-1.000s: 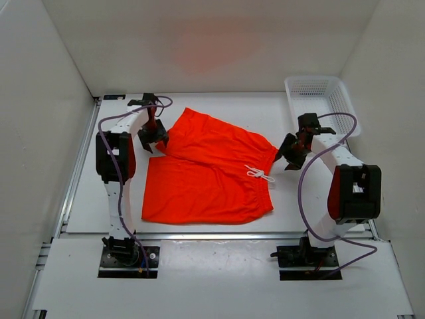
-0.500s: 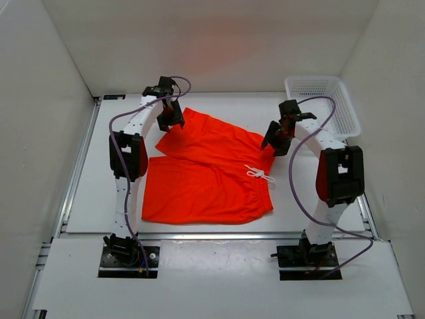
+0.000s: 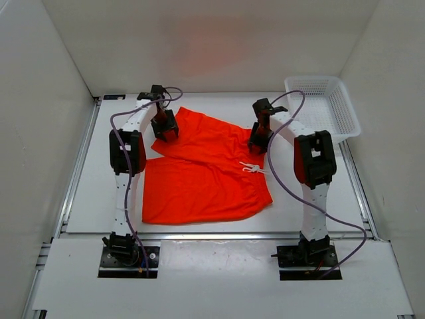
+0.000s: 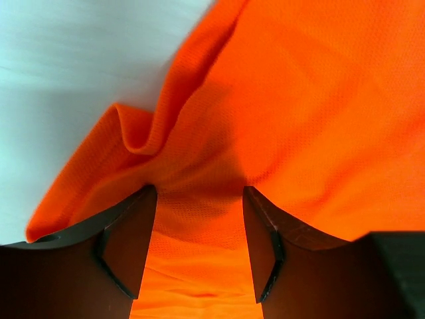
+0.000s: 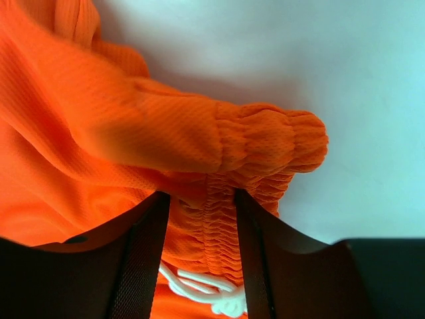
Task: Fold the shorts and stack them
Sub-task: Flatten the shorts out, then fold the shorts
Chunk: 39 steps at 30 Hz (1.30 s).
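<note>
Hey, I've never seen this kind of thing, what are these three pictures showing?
Two robot arms are bolted at a white table's near edge. The wide picture looks down from above and behind them; the close-ups come from cameras on their wrists. Orange shorts lie spread on the table; a white basket stands far right. The left gripper is open, its fingers either side of bunched cloth on the far leg. The right gripper's fingers straddle the waistband near the drawstring; whether they pinch it, I can't tell.

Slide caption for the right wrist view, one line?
Right jaws straddle the gathered waistband of the orange shorts, white drawstring just below, bare white table beyond.
</note>
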Each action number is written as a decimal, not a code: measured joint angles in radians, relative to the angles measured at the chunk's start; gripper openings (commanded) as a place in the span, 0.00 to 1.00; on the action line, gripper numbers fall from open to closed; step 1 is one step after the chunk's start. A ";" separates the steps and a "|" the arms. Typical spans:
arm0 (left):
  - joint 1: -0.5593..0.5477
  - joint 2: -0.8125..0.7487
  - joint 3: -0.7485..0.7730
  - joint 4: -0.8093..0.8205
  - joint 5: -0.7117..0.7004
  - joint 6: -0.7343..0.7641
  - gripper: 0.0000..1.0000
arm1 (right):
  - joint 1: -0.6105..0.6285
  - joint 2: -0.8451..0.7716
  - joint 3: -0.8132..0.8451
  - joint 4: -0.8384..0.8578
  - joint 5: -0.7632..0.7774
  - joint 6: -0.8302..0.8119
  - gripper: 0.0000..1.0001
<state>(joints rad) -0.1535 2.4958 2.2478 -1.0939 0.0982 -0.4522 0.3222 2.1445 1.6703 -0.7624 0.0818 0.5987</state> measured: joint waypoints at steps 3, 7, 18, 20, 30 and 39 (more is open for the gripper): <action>0.041 0.029 0.053 -0.010 0.019 0.001 0.68 | 0.013 0.081 0.134 -0.030 0.026 0.001 0.55; 0.085 0.092 0.174 -0.025 0.052 0.002 0.70 | 0.011 0.176 0.306 -0.045 0.061 0.002 0.75; 0.123 -0.006 0.212 -0.029 0.081 0.011 0.97 | 0.000 0.080 0.409 -0.054 -0.051 -0.008 0.84; 0.130 -0.105 0.166 -0.024 0.069 0.003 0.70 | 0.012 0.007 0.397 -0.047 -0.057 -0.012 0.73; 0.174 -1.084 -0.842 0.076 -0.035 -0.097 0.20 | 0.098 -0.747 -0.410 0.105 -0.027 -0.025 0.02; 0.140 -1.191 -1.440 -0.014 0.000 -0.239 0.49 | 0.078 -0.927 -0.860 0.050 -0.088 0.034 0.49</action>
<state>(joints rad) -0.0135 1.3048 0.8082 -1.1080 0.0982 -0.6914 0.4004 1.2175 0.8101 -0.7124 -0.0059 0.6331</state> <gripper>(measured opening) 0.429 0.362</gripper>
